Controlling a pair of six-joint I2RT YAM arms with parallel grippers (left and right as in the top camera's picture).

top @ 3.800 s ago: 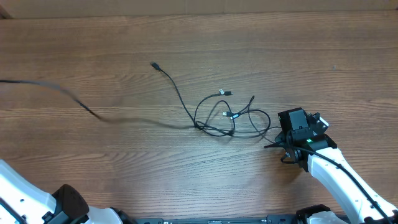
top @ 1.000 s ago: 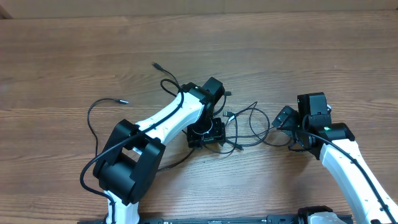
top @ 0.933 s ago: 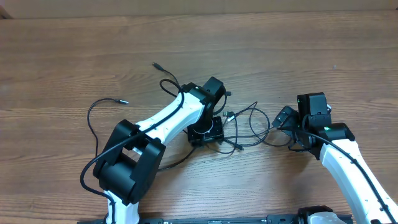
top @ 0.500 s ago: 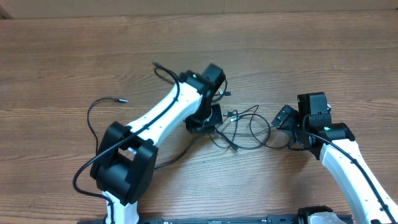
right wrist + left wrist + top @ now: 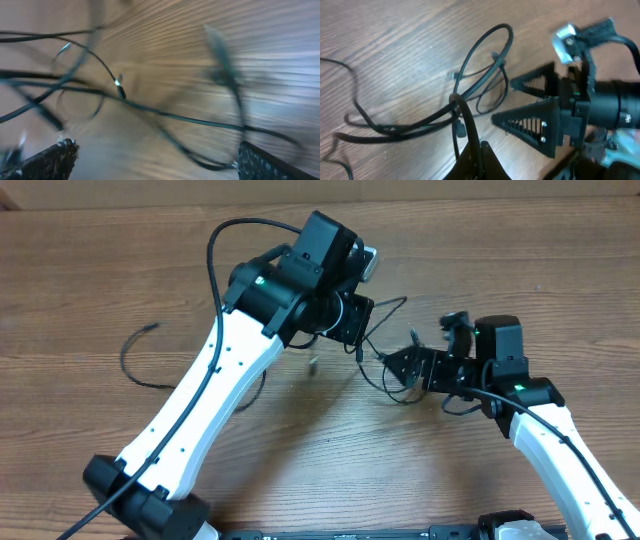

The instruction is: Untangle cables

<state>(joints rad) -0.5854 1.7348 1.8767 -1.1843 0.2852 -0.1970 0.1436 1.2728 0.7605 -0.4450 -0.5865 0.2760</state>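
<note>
- Since half a second ago the left arm (image 5: 225, 365) has risen and swung toward the far side of the counter (image 5: 520, 250), lifting the cables (image 5: 385, 360) with it. The right arm (image 5: 550, 435) has pushed in toward the knot.
- Left jaws: closed on one strand (image 5: 463, 117), which climbs from the counter into the pinch at the bottom of the left wrist view.
- Right jaws: wide open and level with the knot. In the blurred right wrist view strands cross between the fingers, but nothing is gripped.
- Position of the cables: the knot hangs between the two arms with its loops sagging back to the counter, and one tail (image 5: 124, 360) trails off to the left.
- Handling, as we judge it: thin, light and limp. The cords droop wherever they are unsupported, and a smooth jacket may slide through a loose pinch. Pulling hard would likely tighten the knot, not free it.
- Where to take hold, as we judge it: a single strand close beside the knot, or just behind a plug (image 5: 120, 91), never the small silver tip itself.
</note>
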